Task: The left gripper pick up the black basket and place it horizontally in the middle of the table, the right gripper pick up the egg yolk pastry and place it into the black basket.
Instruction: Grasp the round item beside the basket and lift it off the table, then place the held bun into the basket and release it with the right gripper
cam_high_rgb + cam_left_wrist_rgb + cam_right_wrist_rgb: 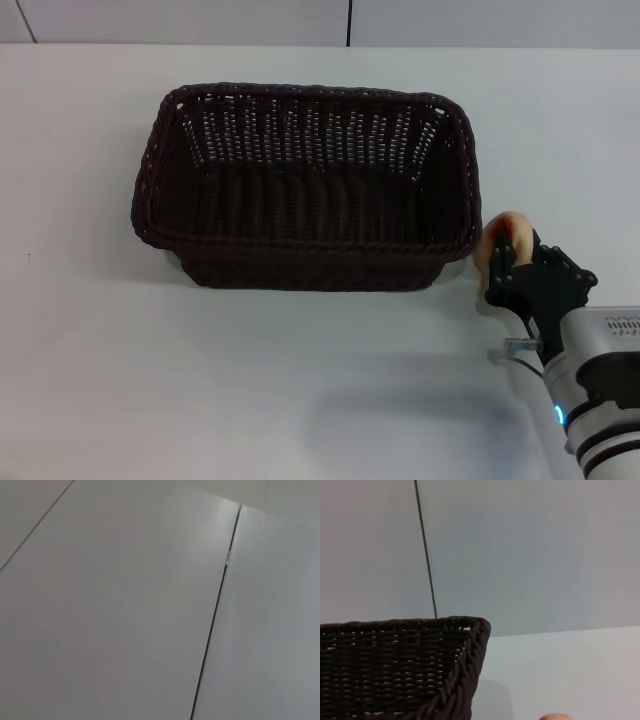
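The black basket (305, 190) stands upright and lengthwise across the middle of the white table (90, 330), and nothing lies in it. Its corner also shows in the right wrist view (395, 670). The egg yolk pastry (492, 240), pale with an orange-red mark, lies on the table just off the basket's right front corner. Only its top edge shows in the right wrist view (555, 717). My right gripper (515, 250), on the arm with the blue light, reaches from the front right and is at the pastry, partly covering it. My left gripper is out of view.
A grey panelled wall (350, 20) runs behind the table's far edge. The left wrist view holds only wall panels with a dark seam (215, 615). Bare tabletop lies left of and in front of the basket.
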Robot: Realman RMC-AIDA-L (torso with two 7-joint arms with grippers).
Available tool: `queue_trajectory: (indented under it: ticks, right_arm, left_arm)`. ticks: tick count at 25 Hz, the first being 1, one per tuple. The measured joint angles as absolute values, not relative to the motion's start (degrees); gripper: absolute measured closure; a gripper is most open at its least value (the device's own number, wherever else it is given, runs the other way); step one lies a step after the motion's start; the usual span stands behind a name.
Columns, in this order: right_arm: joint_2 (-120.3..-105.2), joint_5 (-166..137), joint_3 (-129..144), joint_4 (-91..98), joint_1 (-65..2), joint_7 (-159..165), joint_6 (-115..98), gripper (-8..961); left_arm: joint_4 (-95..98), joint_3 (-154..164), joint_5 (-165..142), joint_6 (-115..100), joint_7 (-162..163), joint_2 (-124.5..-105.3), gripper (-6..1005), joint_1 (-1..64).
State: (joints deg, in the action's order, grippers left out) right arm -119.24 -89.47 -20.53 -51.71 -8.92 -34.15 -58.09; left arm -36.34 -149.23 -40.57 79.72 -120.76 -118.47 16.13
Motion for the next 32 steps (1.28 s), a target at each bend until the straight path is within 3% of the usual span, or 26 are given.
queue_trajectory:
  ticks: [20, 32]
  right_arm:
    - [-119.19, -89.8, -21.2, -47.9, -12.5, -35.4, -78.3, 837]
    - [-119.33, -103.8, -19.8, -51.6, -15.8, -41.1, -77.4, 889]
  left_arm:
    - [-35.6, -148.8, -40.6, 80.1, -120.4, -118.47, 623, 15.3]
    - [-34.9, -148.4, -40.6, 80.1, -120.4, -118.56, 623, 14.8]
